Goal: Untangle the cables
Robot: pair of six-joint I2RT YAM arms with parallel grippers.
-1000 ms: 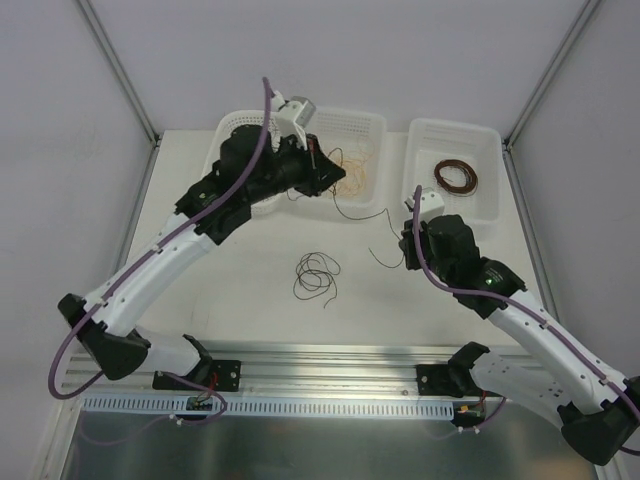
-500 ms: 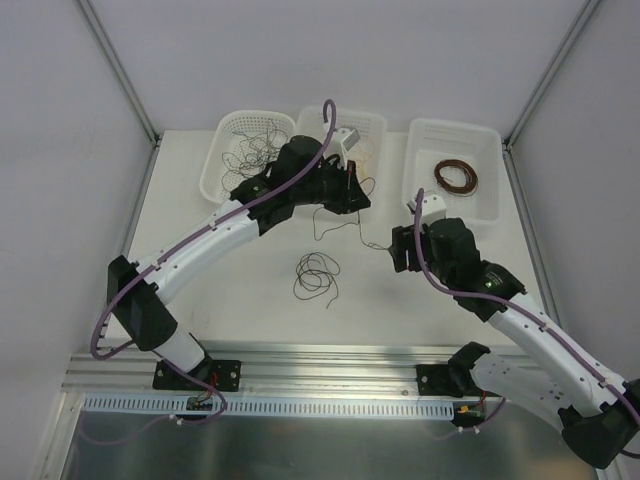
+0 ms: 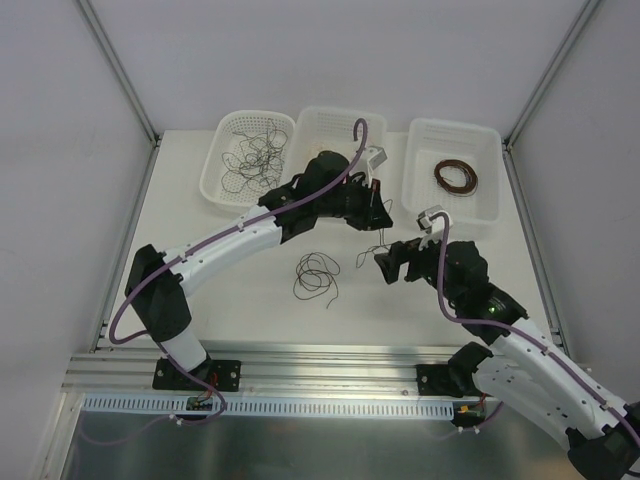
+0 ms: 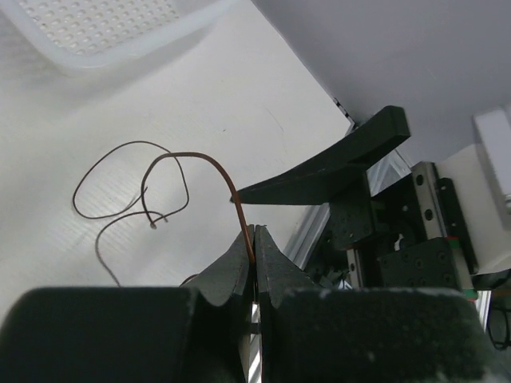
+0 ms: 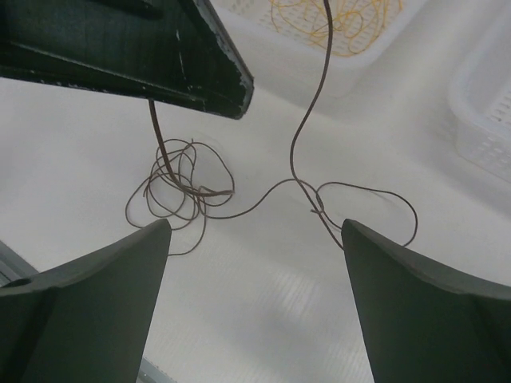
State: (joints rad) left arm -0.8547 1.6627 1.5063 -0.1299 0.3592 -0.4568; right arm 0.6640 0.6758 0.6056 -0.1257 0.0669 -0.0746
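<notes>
On the bench [image 3: 220, 255] the left arm [image 3: 240, 228] stretches across to the middle, and the right arm [image 3: 520, 345] comes in from the near right corner. Along the far edge stand the left basket [image 3: 212, 172] with black cables [image 3: 252, 155], the middle basket [image 3: 340, 112] with orange cables [image 5: 343, 17], and the right basket [image 3: 455, 127] with a wound ring [image 3: 456, 176]. The left gripper [image 4: 254, 239] is pinched tight on one brown cable [image 4: 200, 157], held above mid-bench. The right gripper [image 5: 255, 227] hangs well above the bench there, its fingers wide apart and holding nothing. The step looks like drawing this one strand free. To do it well, the right gripper should probably close on the strand just beside the snag and pin it. The left gripper could then lift slowly toward the far edge. A hard tug would likely tighten the snag, slip the hair-thin wire out of the pinch, or drag the whole bundle along. The cable itself is very thin and dark brown. It drops from the left gripper in a lazy curve and hangs in a small tangle of its own, apart from the loose coil [image 5: 180, 191] of several overlapping loops lying flat at mid-bench. In this tangle sits a small knot [image 5: 318, 206] with one open loop trailing toward the right edge.
</notes>
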